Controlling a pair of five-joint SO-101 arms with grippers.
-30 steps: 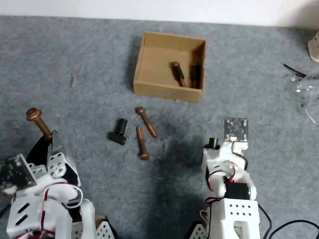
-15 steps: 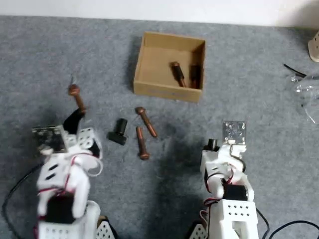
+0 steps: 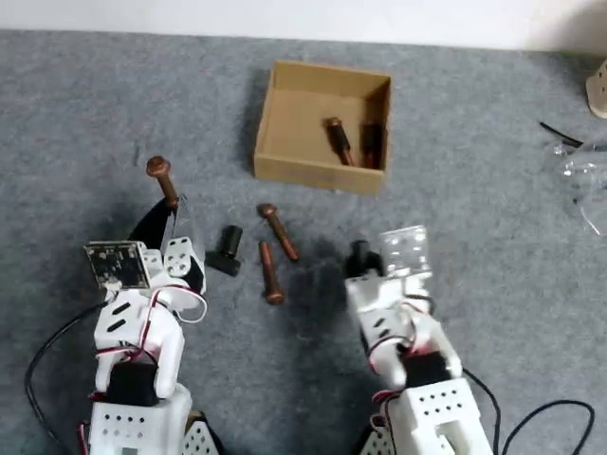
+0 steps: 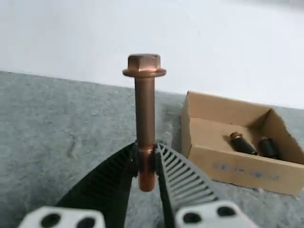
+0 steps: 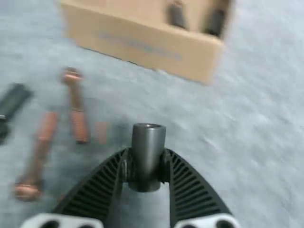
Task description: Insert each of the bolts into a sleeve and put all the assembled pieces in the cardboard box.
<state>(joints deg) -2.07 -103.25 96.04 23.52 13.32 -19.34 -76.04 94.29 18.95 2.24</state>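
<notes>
Joining step
Left claw [image 4: 146, 156] clamps bolt [image 4: 144, 109], right claw [image 5: 146, 159] clamps sleeve [image 5: 148, 137] (well apart); next, bring them together, axes aligned

I'm seeing a bolt [image 4: 144, 109] looking like coppery metal, smooth with a soft sheen. The sleeve [image 5: 148, 152] is showing as dark, smooth, dull metal. The box [image 3: 313, 172] is looking like matt brown cardboard, and the carpet [image 3: 114, 114] is reading as rough grey felt.
</notes>
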